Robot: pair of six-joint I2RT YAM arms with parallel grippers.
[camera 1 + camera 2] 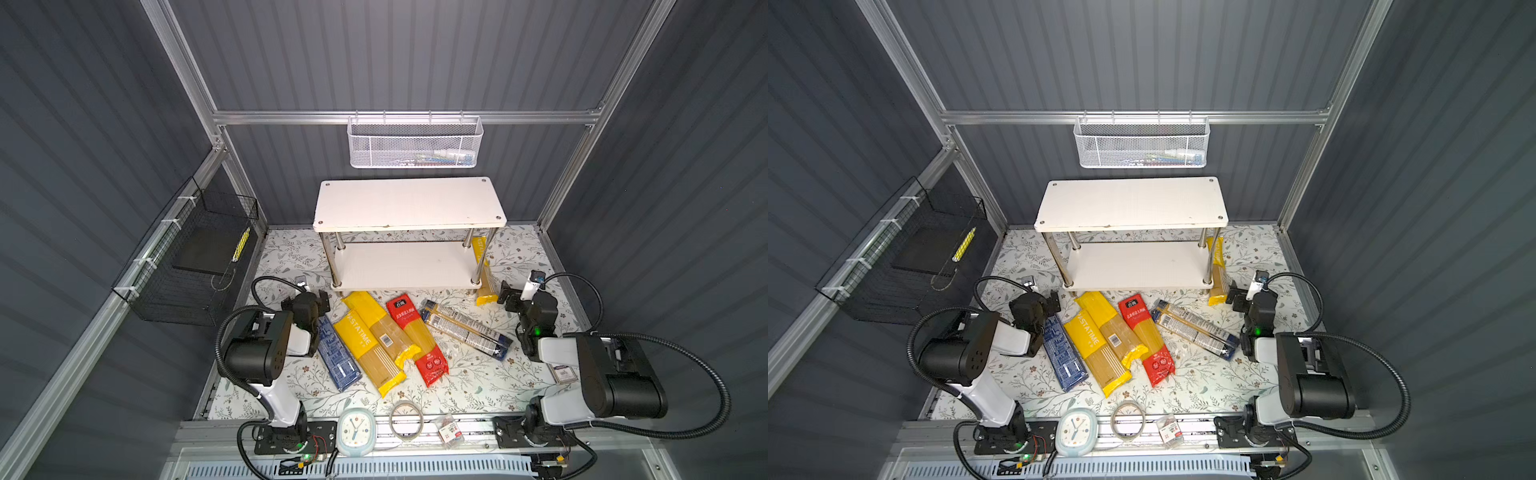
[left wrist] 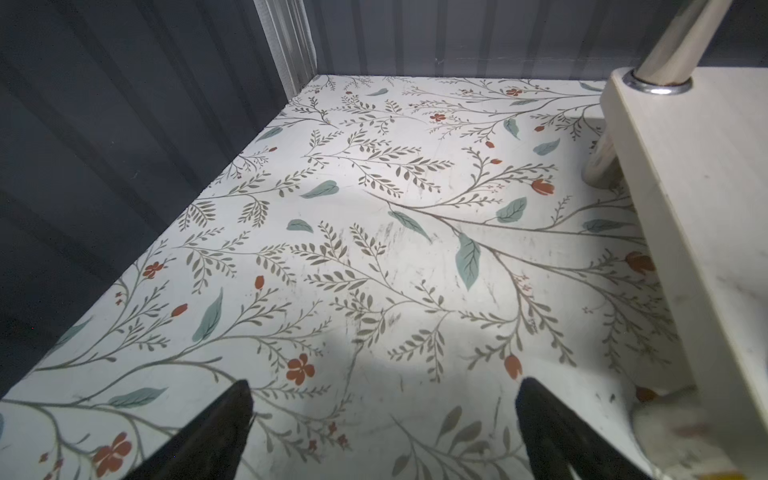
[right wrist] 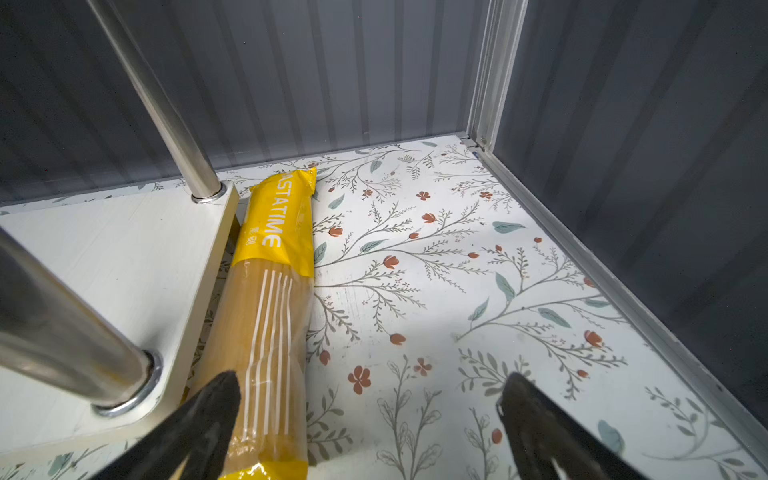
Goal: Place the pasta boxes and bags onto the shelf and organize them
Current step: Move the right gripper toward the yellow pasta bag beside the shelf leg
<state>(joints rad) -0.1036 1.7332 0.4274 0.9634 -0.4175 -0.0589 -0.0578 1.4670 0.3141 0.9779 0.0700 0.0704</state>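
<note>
Floral mat (image 1: 478, 386) on table, dark ribbed walls (image 1: 395, 62), aluminium frame (image 1: 291, 117). Shelf (image 1: 409, 203) at rear centre.
Count: three yellow bags (image 1: 365, 353), one red bag (image 1: 417, 340), one clear bag (image 1: 465, 328), one blue box (image 1: 336, 353); all on mat.
Five fan out before shelf, long axes slanting front-to-back. Third yellow bag (image 3: 270, 291) lies along shelf's right end.
Your left gripper (image 2: 382, 390) and right gripper (image 3: 372, 382): fingers wide, holding nothing.

The left gripper (image 2: 384, 386) hangs with its two black tips spread wide above a white floral tabletop (image 2: 374, 249), nothing between them. Beside it stands a corner of the white shelf (image 2: 685, 166) with a chrome leg (image 2: 673, 37). Dark ribbed walls (image 2: 104, 124) enclose the table.
</note>
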